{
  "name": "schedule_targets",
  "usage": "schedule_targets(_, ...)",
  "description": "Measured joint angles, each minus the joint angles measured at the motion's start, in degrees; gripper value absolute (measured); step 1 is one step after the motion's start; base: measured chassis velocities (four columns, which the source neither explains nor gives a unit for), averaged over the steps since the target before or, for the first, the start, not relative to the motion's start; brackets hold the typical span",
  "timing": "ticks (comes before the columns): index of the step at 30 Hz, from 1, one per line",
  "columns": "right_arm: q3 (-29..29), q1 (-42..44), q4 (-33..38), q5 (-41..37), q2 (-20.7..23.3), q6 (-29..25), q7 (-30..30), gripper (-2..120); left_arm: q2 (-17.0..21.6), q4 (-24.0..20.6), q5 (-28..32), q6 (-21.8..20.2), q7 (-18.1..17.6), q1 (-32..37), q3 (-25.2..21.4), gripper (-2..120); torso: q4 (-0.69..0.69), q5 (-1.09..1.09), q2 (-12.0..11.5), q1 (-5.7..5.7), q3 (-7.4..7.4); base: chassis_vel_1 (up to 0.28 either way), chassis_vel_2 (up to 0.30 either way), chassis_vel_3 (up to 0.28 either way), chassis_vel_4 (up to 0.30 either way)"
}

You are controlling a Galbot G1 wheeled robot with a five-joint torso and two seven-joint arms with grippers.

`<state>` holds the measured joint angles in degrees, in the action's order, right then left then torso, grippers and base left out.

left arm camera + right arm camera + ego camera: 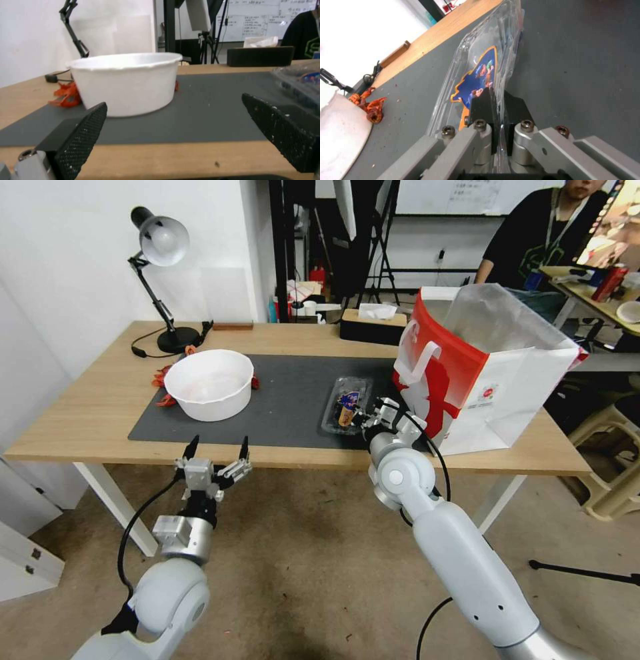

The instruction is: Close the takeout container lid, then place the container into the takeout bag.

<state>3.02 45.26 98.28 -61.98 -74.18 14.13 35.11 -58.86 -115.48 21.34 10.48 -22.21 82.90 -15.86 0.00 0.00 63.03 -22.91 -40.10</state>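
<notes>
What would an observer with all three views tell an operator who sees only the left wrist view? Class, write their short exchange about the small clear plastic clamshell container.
Operator: I see just a corner of the small clear plastic clamshell container. Is anything holding it?
Observer: Yes, the right gripper is shut on its right rim.
Operator: Where is the large red-and-white paper takeout bag?
Observer: It stands upright and open on the wooden table, just to the container's right.
</notes>
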Motion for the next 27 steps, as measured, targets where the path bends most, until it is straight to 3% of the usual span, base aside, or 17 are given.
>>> schedule_targets(14, 0.5, -0.3, 1.0, -0.8, 0.1, -0.2, -0.5, 0, 1.6, 2.2, -0.1, 3.7, 0.6, 4.0, -1.7, 100, 0.00, 0.00, 0.0, -0.01, 0.00, 0.000, 0.000, 0.000, 0.000)
schedule_targets(27, 3.7, -3.8, 14.1, -6.1, 4.2, 1.3, -0.4, 0, 1.2, 2.1, 0.2, 3.9, 0.6, 3.9, -2.8, 100, 0.00, 0.01, 0.0, -0.01, 0.00, 0.000, 0.000, 0.000, 0.000)
